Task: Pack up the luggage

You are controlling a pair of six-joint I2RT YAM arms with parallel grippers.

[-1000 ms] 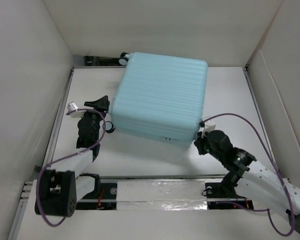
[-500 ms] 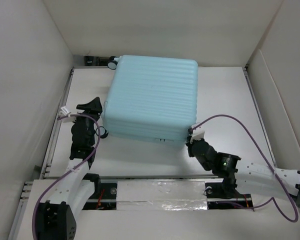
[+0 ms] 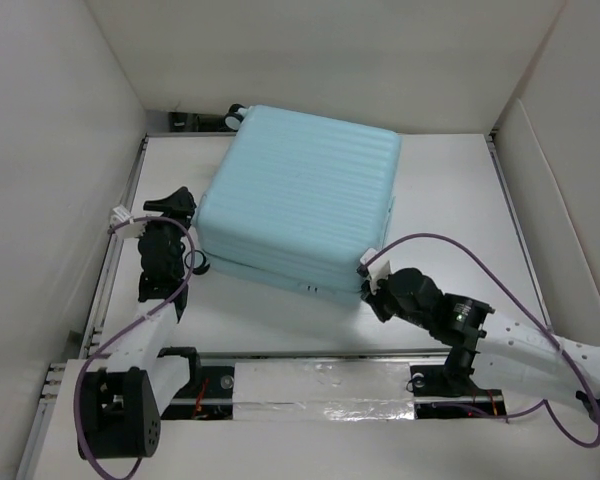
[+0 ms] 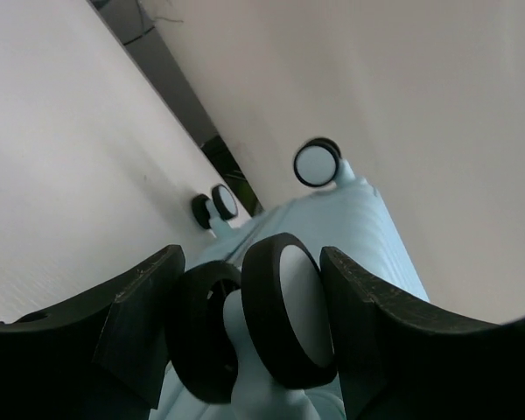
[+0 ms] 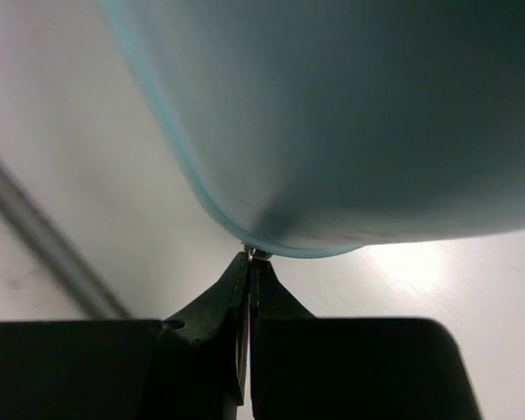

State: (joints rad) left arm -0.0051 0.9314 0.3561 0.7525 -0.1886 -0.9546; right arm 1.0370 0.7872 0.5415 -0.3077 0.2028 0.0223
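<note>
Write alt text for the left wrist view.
Close up, the left gripper clasps a black-and-white caster wheel of the pale aqua luggage between its dark fingers. Beyond it, two more wheels stand by the white table's far edge and wall.

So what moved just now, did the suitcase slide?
Yes. The suitcase slid to the left. The left gripper, clamped around a wheel, moved left with it, and the right gripper followed its near corner leftward. Nothing was grabbed or let go. The suitcase stays closed and lying flat, and the right gripper stays shut.
</note>
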